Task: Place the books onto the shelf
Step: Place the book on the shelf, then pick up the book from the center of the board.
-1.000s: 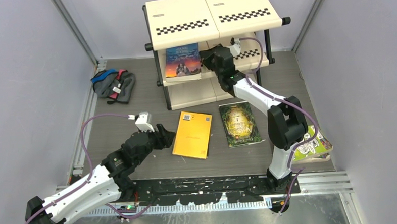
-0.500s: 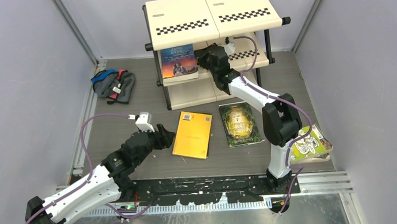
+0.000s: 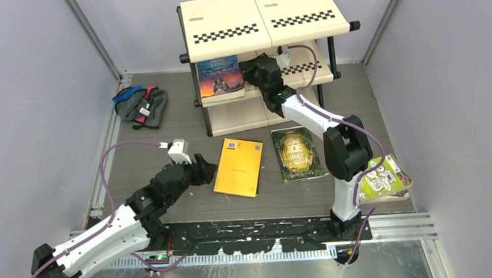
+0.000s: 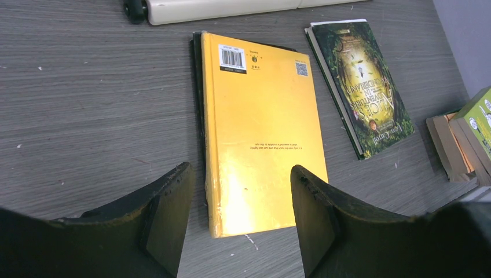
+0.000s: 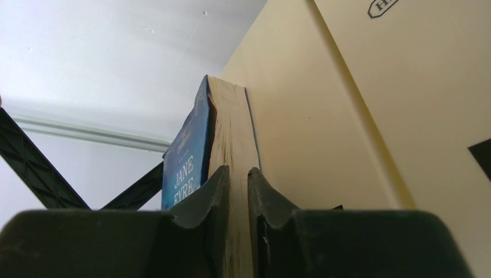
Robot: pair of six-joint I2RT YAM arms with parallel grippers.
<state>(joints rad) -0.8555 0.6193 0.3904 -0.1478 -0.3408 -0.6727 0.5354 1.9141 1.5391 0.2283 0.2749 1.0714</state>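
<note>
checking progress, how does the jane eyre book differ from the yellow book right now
The Jane Eyre book is blue and sits at the shelf's middle tier, pushed by the right gripper; the yellow book lies on the table, untouched, in front of the open left gripper. Both are paperbacks.

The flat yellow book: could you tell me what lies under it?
Under the yellow book, a flat black book's edge shows along its left side; its cover is hidden.
</note>
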